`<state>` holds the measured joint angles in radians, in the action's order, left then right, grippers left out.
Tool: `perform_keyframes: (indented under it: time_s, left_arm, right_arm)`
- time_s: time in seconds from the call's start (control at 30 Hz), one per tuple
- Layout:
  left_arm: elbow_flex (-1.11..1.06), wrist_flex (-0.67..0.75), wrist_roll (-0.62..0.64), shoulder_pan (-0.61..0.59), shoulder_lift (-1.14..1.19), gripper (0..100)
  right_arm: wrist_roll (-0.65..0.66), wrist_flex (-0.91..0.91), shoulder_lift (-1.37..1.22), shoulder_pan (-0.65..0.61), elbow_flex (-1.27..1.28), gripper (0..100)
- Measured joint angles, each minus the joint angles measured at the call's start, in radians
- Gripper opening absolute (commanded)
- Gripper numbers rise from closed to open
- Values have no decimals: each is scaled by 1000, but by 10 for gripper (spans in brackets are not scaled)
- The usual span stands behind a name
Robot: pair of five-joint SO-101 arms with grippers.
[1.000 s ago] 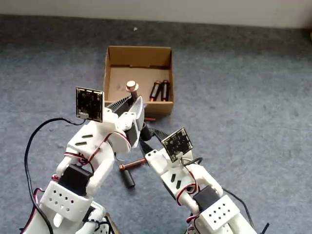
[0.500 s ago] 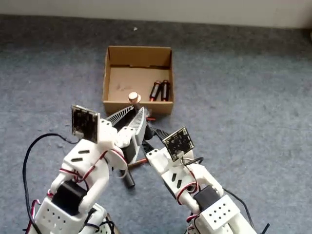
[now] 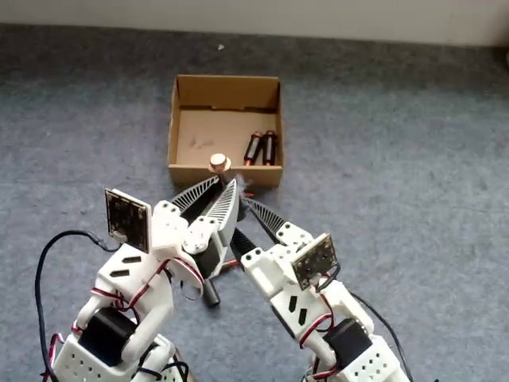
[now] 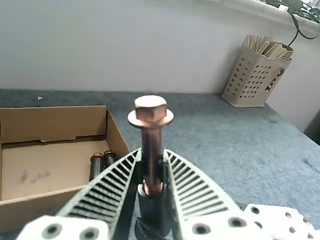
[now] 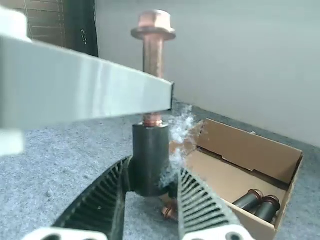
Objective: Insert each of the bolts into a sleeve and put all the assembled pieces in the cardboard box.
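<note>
My left gripper (image 3: 225,188) (image 4: 151,161) is shut on an upright copper bolt (image 3: 216,165) (image 4: 151,135), just before the front wall of the cardboard box (image 3: 225,119) (image 4: 55,150). The bolt's lower end stands in the top of a black sleeve (image 5: 150,157) (image 4: 152,212). My right gripper (image 3: 243,216) (image 5: 152,171) is shut on that sleeve from below. Two assembled pieces (image 3: 261,147) (image 4: 100,162) (image 5: 257,202) lie side by side in the box. A loose bolt (image 3: 228,264) and a loose black sleeve (image 3: 211,294) lie on the carpet between the arms, partly hidden.
Grey carpet (image 3: 398,159) surrounds the box. A beige perforated holder of sticks (image 4: 256,70) stands by the wall to the right. A small copper piece (image 5: 167,212) lies on the carpet below the held sleeve.
The left arm drew back, bringing the bolt from over the box interior to its front wall. The right gripper turned and came up under the bolt with the sleeve.
</note>
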<state>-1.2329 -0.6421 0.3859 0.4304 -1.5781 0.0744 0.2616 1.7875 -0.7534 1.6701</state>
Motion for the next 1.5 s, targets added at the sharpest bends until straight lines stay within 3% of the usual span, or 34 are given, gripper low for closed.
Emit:
perform_keyframes:
  time_s: [0.27, 0.47, 0.67, 0.83, 1.07, 1.33, 1.5]
  left_arm:
    - [0, 0, 2, 0, -5, 13]
    - [21, -114, 2, 0, -9, 232]
    - [133, -344, -2, -2, -11, 235]
    - [181, -381, -3, -20, -9, 235]
    - [285, -405, -3, -235, -9, 235]
    - [204, -583, -3, -525, -11, 226]
    - [-12, -546, -100, -749, 0, 52]
  right_arm:
    - [0, 2, 11, 0, 0, 4]
    - [2, 2, 11, -6, 0, 4]
    - [2, 2, 15, -3, 0, 4]
    - [2, 2, 17, -3, 0, 4]
    - [2, 41, 18, 54, 0, 4]
    - [-57, 206, 17, 175, 0, 4]
    - [-78, 206, 18, 209, -18, 4]
